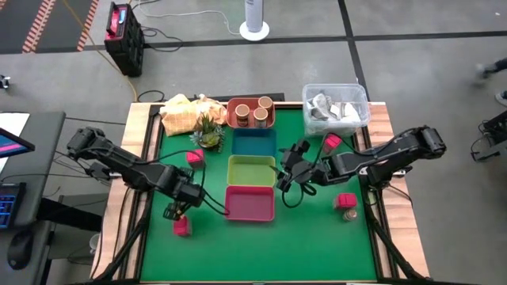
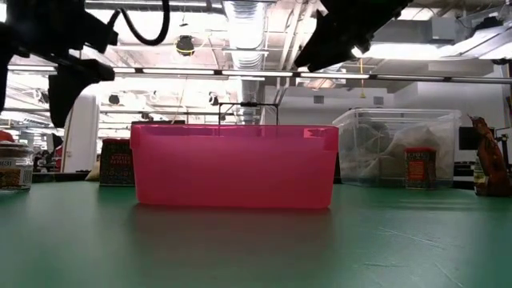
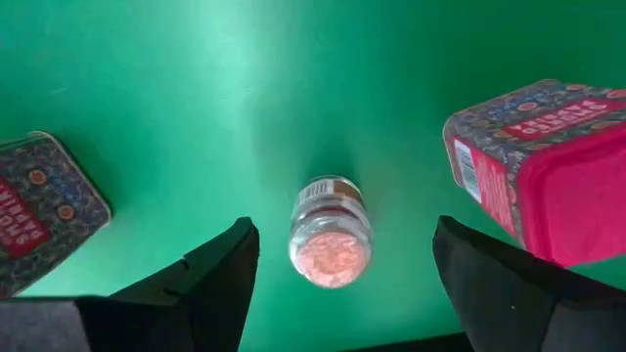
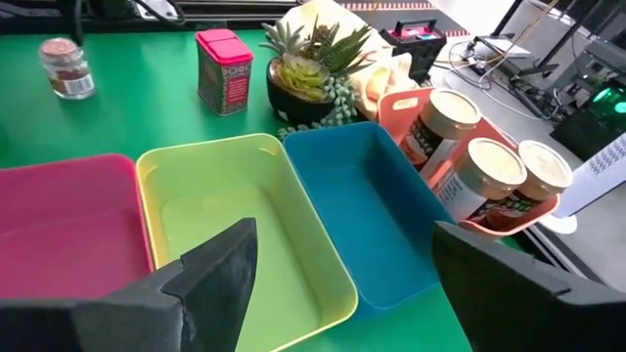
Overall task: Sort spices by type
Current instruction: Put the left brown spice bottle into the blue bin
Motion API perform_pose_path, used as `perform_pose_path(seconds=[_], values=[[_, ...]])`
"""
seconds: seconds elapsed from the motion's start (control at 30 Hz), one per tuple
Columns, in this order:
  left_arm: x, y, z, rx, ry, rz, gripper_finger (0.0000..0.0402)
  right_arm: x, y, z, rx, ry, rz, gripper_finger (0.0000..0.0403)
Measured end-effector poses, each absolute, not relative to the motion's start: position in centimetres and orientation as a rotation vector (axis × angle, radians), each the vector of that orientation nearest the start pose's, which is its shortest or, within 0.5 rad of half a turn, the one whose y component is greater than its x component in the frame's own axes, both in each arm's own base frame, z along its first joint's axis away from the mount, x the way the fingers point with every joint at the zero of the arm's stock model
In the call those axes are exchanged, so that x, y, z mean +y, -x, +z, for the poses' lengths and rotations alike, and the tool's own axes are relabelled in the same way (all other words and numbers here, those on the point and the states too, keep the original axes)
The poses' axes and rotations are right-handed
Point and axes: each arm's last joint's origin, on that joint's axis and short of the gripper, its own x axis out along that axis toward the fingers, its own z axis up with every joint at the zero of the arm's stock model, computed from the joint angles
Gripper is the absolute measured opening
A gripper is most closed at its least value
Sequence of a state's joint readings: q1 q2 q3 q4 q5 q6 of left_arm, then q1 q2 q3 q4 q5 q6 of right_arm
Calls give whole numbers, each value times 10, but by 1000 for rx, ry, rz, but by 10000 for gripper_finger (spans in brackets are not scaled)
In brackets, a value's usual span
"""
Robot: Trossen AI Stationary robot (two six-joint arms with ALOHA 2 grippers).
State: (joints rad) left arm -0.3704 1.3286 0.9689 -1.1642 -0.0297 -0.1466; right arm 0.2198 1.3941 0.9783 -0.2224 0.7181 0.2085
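My left gripper points down, open, over a tiny pale-topped jar that stands upright on the green table. The jar shows between its two fingers, apart from both. Pink-red cube packets stand on either side of it. My right gripper hangs open above the right edges of the green tray and blue tray, with nothing between its fingers. Three tan-lidded jars stand in the orange tray. Two more packets and a small jar stand at the right.
The orange, blue, green and pink trays form a column down the table's middle. A clear tub with silvery wrappers stands at the far right. A succulent plant and a yellow cloth are at the far left.
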Motion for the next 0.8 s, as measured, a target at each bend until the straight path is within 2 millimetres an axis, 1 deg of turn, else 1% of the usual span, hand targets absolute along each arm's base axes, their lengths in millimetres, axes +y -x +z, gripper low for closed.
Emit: perform_pose_path(seconds=[0.23, 0.53, 0.63, 0.7, 0.8], values=[[-72, -188, 207, 1573, -199, -146, 290, 51, -290, 266, 514, 89, -519, 329], [-70, -183, 188, 1573, -186, -137, 290, 53, -291, 268, 497, 80, -514, 329], [-70, -182, 185, 1571, -184, -139, 289, 53, -291, 268, 496, 78, -515, 329], [-70, -183, 185, 1564, -182, -140, 280, 53, -291, 268, 496, 78, -515, 329], [-71, -184, 185, 1546, -173, -148, 253, 50, -291, 268, 498, 82, -521, 329]])
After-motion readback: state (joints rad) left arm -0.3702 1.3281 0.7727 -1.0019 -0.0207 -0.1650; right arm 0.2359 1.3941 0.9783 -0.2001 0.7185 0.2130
